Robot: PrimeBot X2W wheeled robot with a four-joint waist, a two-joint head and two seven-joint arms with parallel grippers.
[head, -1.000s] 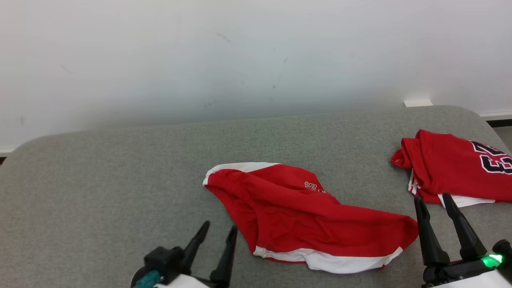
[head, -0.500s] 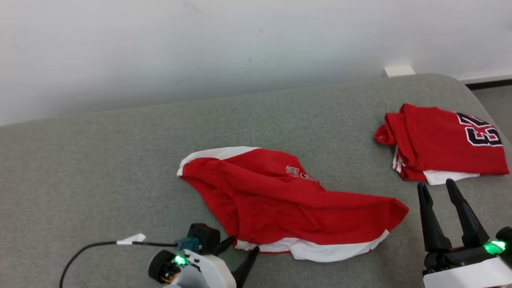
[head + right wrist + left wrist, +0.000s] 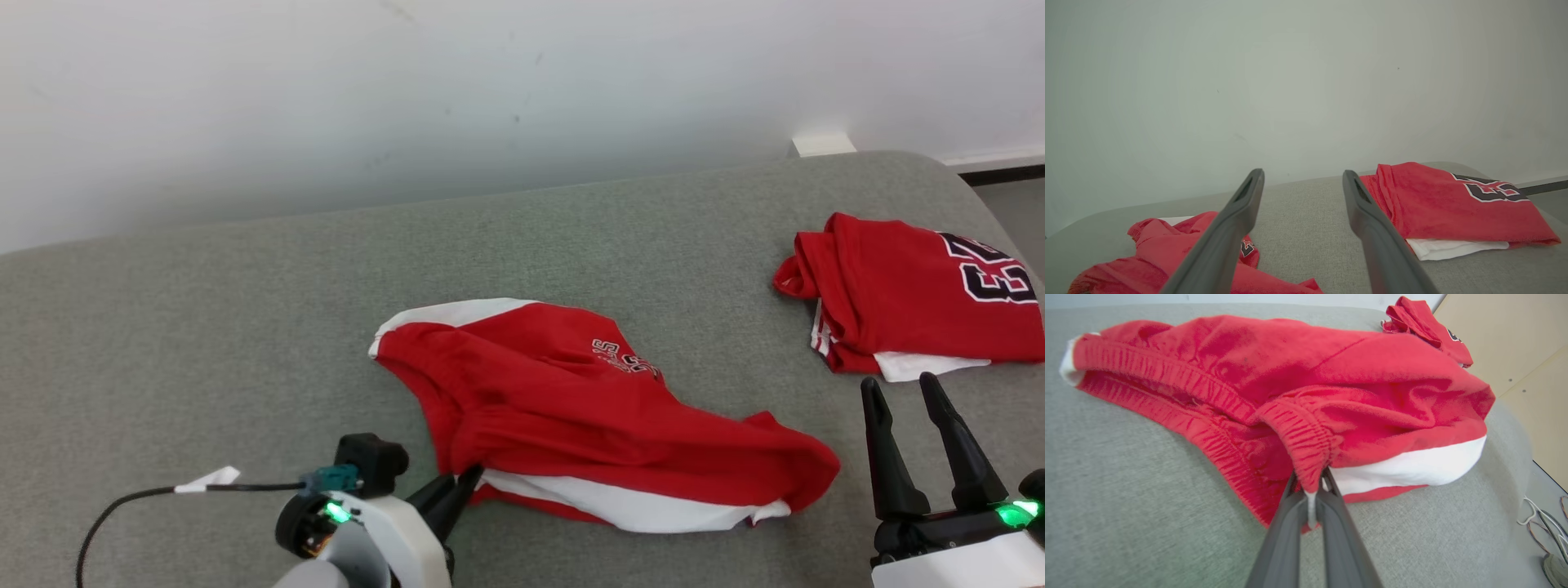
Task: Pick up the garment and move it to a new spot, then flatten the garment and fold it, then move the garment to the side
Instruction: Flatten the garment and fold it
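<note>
Folded red jersey sits at the right end of the counter, well apart from the garment. The counter is grey fabric, with a white wall behind. The garment is red shorts with white trim, crumpled mid-counter. Your left claw is clamped on the elastic waistband at the near-left corner, fingers low and angled right, with a black cable trailing off the wrist. Your right claw hangs open at near right, tips just short of the jersey's white edge.
</note>
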